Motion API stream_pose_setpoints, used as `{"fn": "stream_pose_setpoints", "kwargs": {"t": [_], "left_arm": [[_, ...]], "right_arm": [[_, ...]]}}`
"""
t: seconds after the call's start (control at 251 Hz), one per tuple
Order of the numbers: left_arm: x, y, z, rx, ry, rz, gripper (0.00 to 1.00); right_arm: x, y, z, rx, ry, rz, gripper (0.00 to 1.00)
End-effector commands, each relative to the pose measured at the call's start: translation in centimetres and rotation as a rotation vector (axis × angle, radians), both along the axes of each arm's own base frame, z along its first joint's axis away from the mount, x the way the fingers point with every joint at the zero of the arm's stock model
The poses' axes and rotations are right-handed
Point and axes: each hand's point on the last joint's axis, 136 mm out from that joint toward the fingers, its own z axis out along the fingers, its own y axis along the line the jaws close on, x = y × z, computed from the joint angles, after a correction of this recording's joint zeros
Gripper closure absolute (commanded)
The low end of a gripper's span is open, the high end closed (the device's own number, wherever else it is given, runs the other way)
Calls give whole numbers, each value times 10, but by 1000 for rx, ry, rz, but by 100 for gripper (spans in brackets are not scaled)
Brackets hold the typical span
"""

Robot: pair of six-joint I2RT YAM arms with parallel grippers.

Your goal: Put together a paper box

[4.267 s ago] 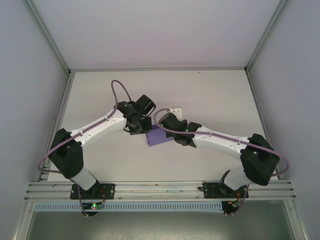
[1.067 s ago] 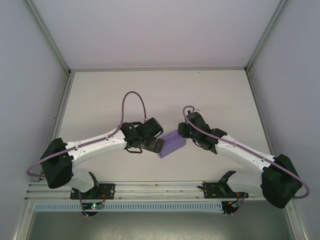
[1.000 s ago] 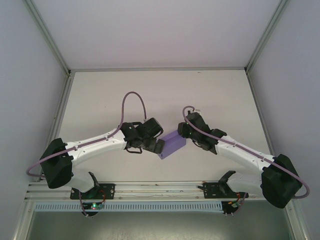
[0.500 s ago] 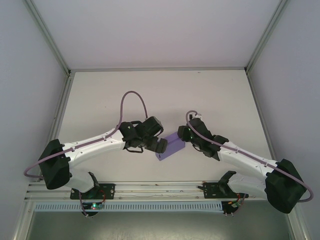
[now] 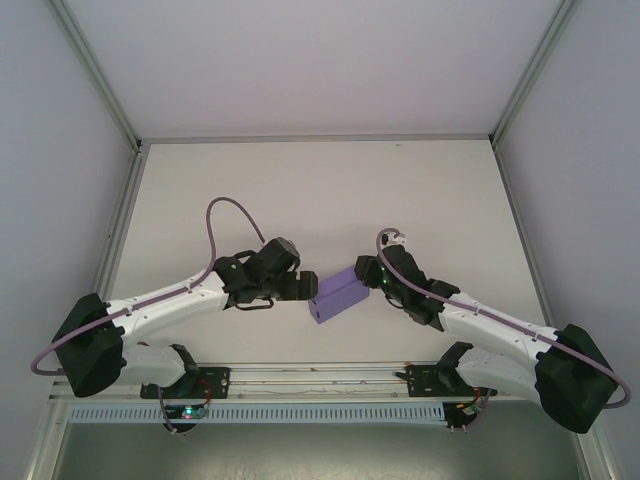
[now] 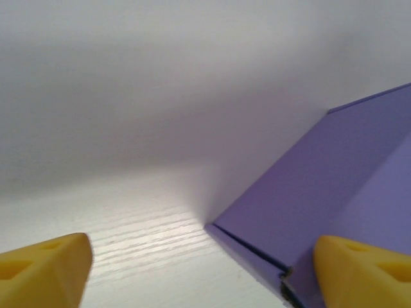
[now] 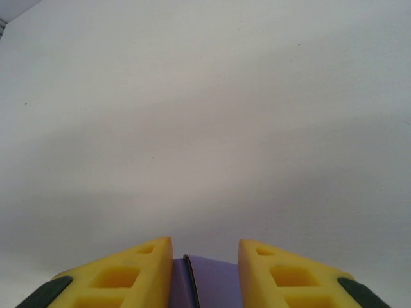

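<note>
The paper box (image 5: 336,297) is folded into a small lavender-purple block and lies slanted on the white table between both arms. My right gripper (image 5: 368,277) grips its far right end; in the right wrist view purple card (image 7: 215,285) sits pinched between the yellow fingers (image 7: 131,273), the right gripper (image 7: 205,247) shut on it. My left gripper (image 5: 303,288) is at the box's left end. In the left wrist view the left gripper (image 6: 200,249) stands wide open, with the box (image 6: 334,179) beside its right finger (image 6: 363,269) and bare table by the other.
The white table (image 5: 300,190) stretches away behind the box. Metal frame rails (image 5: 125,230) run along its left and right sides, and a slotted rail (image 5: 320,378) crosses the near edge by the arm bases. Grey walls stand on three sides.
My left arm has dropped and drawn back to the left, its gripper easing off the box's left end. The right arm shifted slightly lower, still holding the box, which barely moved.
</note>
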Motion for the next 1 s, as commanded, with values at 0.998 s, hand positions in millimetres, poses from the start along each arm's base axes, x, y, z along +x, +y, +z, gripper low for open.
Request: {"fn": "stream_pose_setpoints", "kwargs": {"t": [0.998], "left_arm": [[-35,-44,21,-299,-107,-359,16]], "right_arm": [[-70,-54,-103,-216,328,-16,76]]}}
